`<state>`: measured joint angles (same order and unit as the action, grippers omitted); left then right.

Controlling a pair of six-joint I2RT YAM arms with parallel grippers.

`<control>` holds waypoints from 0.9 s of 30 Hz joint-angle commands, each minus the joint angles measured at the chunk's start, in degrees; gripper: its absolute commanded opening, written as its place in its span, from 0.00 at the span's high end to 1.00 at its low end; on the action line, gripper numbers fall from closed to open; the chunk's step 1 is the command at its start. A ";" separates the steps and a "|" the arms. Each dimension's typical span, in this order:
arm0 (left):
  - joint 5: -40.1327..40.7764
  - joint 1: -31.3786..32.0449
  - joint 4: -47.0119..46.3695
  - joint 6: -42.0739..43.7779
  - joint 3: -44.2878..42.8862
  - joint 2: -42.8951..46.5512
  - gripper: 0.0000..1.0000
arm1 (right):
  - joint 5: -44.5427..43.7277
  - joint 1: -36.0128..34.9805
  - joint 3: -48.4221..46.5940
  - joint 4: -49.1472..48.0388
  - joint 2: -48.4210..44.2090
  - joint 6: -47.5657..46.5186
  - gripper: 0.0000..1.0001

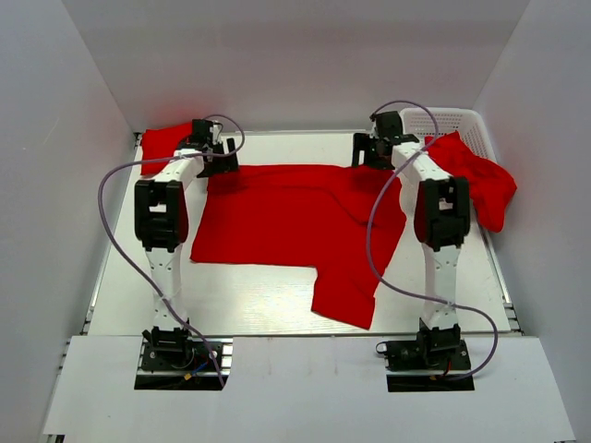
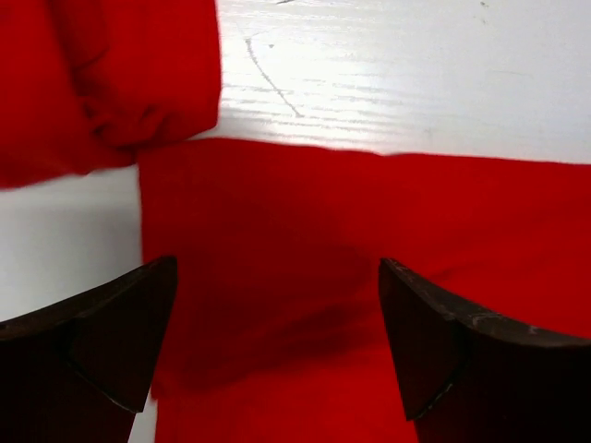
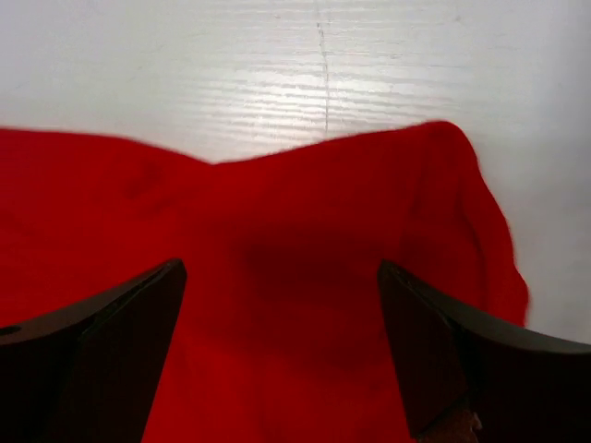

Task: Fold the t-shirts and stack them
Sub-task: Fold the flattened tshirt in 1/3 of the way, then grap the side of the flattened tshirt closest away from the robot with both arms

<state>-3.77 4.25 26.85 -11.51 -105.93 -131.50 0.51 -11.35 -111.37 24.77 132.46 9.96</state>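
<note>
A: Both spread wide, gripping nothing: left end effector (image 2: 277,277) and right end effector (image 3: 282,277) hover over the far edge of the t-shirt (image 1: 295,217) lying flat in the middle of the worktop (image 1: 249,300).
B: I'd drop both together, pinch that edge near each corner, and lift level, or the fold skews.
A: There's a spare shirt (image 1: 164,140) far left, another shirt (image 1: 480,180) spilling from the basket (image 1: 452,120).

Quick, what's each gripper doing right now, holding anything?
Left gripper: open, holding nothing, fingers above the spread t-shirt.
Right gripper: open, holding nothing, above the same shirt.
</note>
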 commanded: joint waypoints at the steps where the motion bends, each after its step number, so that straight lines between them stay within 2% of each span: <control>1: 3.15 0.06 4.69 2.02 2.89 13.69 0.01 | -4.53 -2.08 7.61 0.01 -14.75 -6.00 0.10; 3: 5.34 0.06 8.02 0.01 7.72 17.49 0.01 | -6.65 -4.45 10.81 1.85 -19.16 -6.87 0.10; 4: 6.14 0.06 9.87 -1.14 10.02 19.51 0.01 | -9.54 -5.42 17.09 2.03 -22.22 -6.97 0.10; 5: 7.45 0.06 11.71 -2.80 13.00 24.40 0.01 | -10.09 -7.69 19.15 2.29 -25.38 -6.79 0.10; 6: 11.46 0.06 12.52 -4.73 15.99 27.24 0.01 | -10.88 -8.59 21.26 2.73 -26.89 -5.75 0.10; 9: 18.08 0.06 13.93 -13.25 31.17 37.76 0.01 | -12.73 -12.18 35.38 3.79 -34.19 -1.89 0.10; 10: 19.40 0.06 15.15 -18.76 33.40 39.72 0.01 | -12.90 -12.72 37.35 3.70 -37.25 -0.13 0.10; 13: 19.69 0.06 15.95 -25.21 40.79 45.26 0.01 | -12.03 -15.45 44.65 5.80 -43.76 4.69 0.10; 18: 19.06 -0.47 15.07 -27.87 51.67 50.90 0.01 | -10.62 -18.87 54.74 9.41 -51.95 9.02 0.10; 23: 19.06 -0.47 12.01 -30.94 61.17 53.71 0.01 | -10.27 -20.11 58.90 11.26 -57.48 7.98 0.10; 27: 19.06 -0.47 7.96 -31.99 63.91 54.25 0.01 | -7.38 -21.42 61.53 10.47 -60.83 7.27 0.10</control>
<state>14.31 3.92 39.75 -41.08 -42.63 -80.29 -8.62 -31.99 -51.03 35.27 73.93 16.99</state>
